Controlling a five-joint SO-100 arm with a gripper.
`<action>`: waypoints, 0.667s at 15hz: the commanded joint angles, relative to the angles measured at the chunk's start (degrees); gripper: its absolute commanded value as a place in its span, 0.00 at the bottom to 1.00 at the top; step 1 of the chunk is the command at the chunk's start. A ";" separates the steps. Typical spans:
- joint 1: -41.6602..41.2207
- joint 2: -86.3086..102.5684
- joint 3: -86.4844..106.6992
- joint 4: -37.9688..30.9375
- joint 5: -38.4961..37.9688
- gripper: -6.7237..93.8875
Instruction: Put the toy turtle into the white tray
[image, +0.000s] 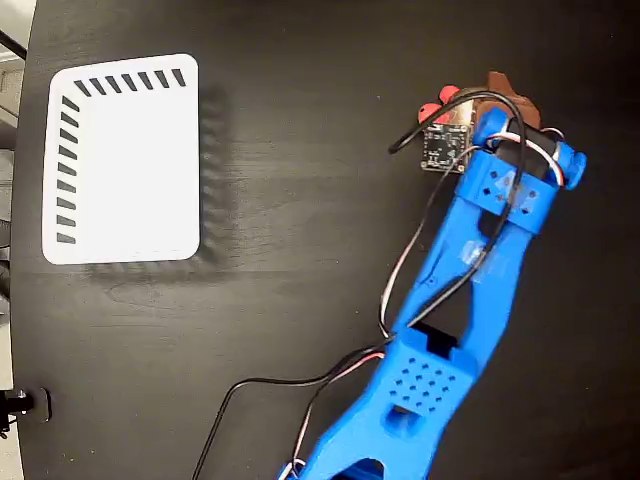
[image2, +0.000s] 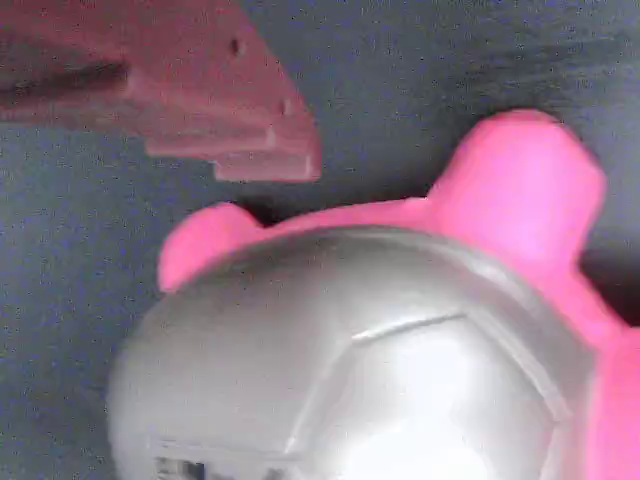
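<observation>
One blue arm (image: 480, 290) is stretching across the black table (image: 300, 300), its wires (image: 420, 240) trailing over the bare stretch between turtle and tray. The toy turtle (image2: 400, 340) is lying under the gripper (image: 480, 105), upper right in the fixed view, well apart from the white tray (image: 122, 160) at left. In the wrist view its dome is filling the frame, one finger (image2: 200, 100) hovering beside it. Whether the jaws are gripping, I cannot tell, nor the turtle's heading.

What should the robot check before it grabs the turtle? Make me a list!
1. Gripper is over the turtle: ok.
2. One finger is beside the shell, apart from it: ok.
3. The other finger's spot: cannot tell, out of view.
4. Turtle already held: not ok, it sits on the table.
5. White tray has nothing in it: ok.
6. Nothing on the table between turtle and tray: ok.
</observation>
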 joint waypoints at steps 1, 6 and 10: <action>0.00 2.99 -3.96 0.88 -1.14 0.67; -0.35 2.64 -4.22 2.81 -3.16 0.62; -0.26 2.64 -3.96 2.99 -3.34 0.62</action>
